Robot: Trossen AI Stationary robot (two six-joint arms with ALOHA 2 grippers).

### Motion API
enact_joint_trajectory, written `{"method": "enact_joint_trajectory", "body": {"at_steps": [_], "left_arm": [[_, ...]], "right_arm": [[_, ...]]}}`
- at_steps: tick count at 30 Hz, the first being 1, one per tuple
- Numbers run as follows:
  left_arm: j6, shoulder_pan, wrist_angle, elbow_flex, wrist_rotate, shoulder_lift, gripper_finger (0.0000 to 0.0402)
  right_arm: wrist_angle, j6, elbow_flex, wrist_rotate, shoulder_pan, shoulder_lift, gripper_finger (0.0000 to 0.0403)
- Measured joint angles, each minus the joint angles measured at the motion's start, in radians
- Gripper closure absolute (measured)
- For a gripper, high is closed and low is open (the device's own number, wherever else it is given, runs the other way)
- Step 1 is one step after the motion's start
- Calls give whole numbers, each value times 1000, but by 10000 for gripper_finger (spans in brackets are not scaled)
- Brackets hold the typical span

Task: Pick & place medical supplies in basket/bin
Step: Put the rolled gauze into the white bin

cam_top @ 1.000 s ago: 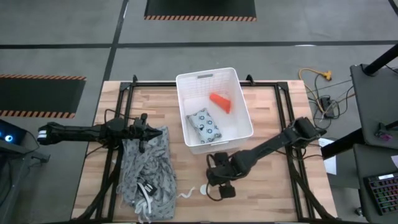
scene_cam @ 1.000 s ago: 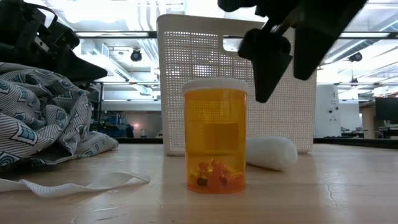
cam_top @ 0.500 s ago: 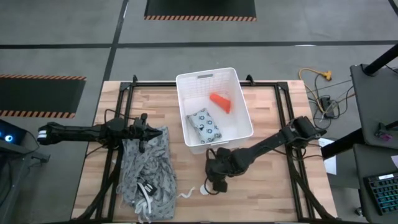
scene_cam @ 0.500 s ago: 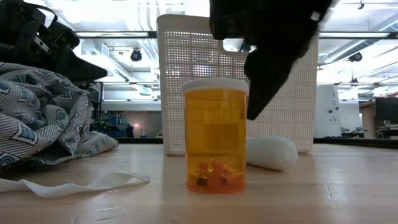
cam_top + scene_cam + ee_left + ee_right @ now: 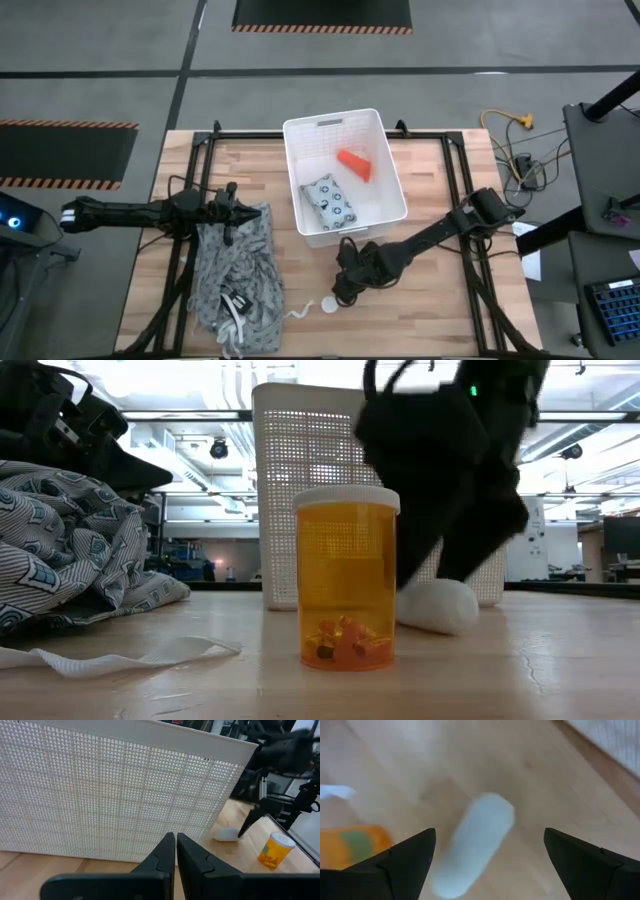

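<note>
My right gripper [image 5: 489, 831] is open and low over a small white roll [image 5: 475, 845] that lies on its side on the table [image 5: 440, 180]; one finger stands on each side of it, apart from it. In the low view the gripper [image 5: 445, 565] reaches down to the roll [image 5: 437, 607]. Beside it stands an orange pill bottle [image 5: 347, 575] with a white round cap [image 5: 327, 306]. The white bin [image 5: 297, 160] holds an orange tube [image 5: 354, 163] and a grey-blue dotted packet [image 5: 330, 203]. My left gripper [image 5: 232, 210] waits, shut, at the cloth's far end.
A large grey patterned cloth [image 5: 235, 270] lies crumpled on the table's left half, with a thin white string [image 5: 298, 312] at its near right. The bin's tall wall [image 5: 115, 800] stands just beyond the roll. Bare wood lies to the right of my right arm.
My right gripper has come down to the white roll, shifting slightly toward the far edge and the bin. The roll, the pill bottle and the bin's contents have stayed in place.
</note>
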Motion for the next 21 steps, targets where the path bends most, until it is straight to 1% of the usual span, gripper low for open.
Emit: {"method": "enact_joint_trajectory", "body": {"at_steps": [5,8,12,15,16,19,21], "left_arm": [[0,0,0,0,0,0,402],[0,0,0,0,0,0,402],[0,0,0,0,0,0,402],[0,0,0,0,0,0,402],[0,0,0,0,0,0,402],[0,0,0,0,0,0,402],[0,0,0,0,0,0,402]], "right_arm": [[6,2,-19,-14,2,23,44],[-1,-4,-17,-18,2,34,74],[-8,-6,-16,-21,2,35,142],[2,-11,-15,-56,1,23,201],[-3,-11,-15,-77,1,14,222],[-6,-14,-10,-194,-13,-30,279],[-10,-61,-2,-260,-26,-73,313]]}}
